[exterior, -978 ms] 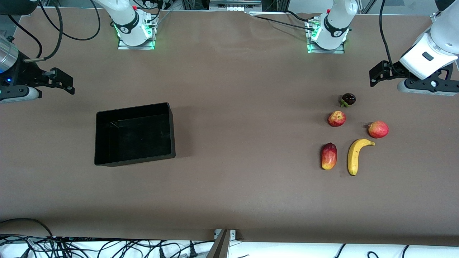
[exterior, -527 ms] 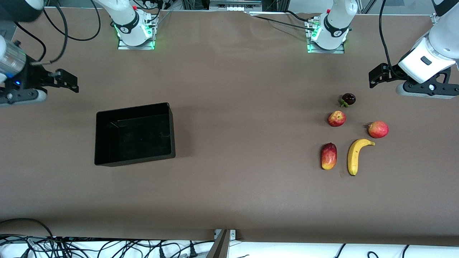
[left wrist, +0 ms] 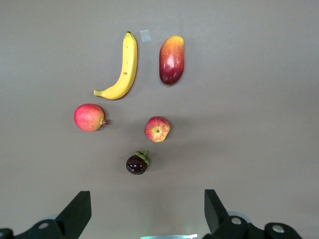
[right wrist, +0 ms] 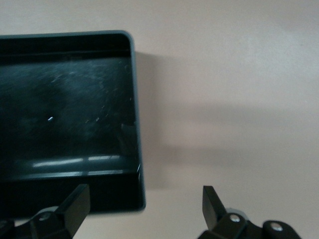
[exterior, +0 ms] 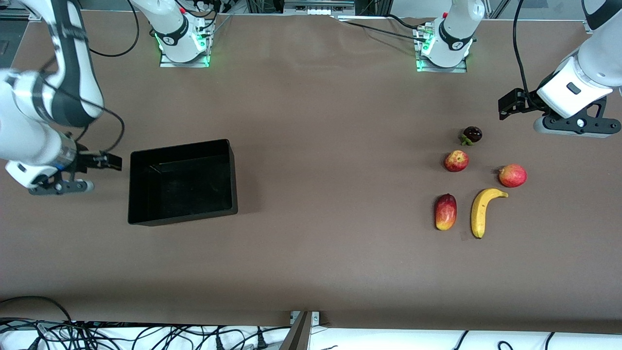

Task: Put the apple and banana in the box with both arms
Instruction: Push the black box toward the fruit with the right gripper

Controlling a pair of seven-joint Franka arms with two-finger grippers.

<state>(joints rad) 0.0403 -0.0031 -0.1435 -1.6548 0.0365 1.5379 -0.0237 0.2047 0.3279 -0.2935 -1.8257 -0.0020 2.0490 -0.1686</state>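
The left gripper [left wrist: 144,211] hangs wide open and empty above the counter [exterior: 330,146] near the apple [exterior: 456,161]; the right gripper [right wrist: 142,209], equally spread and empty, is beside the box [exterior: 182,181].

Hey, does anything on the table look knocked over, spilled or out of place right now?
Nothing stands out. The box sits flat and empty, and the apple and banana lie apart, undamaged. Only a small pale scrap lies beside the banana.

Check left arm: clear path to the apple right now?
Probably yes. The left gripper hangs open over bare table near the fruit cluster, holding nothing. The apple sits apart from the mangosteen, just nearer the front camera, and nothing covers it. The tight gap there is the only concern.
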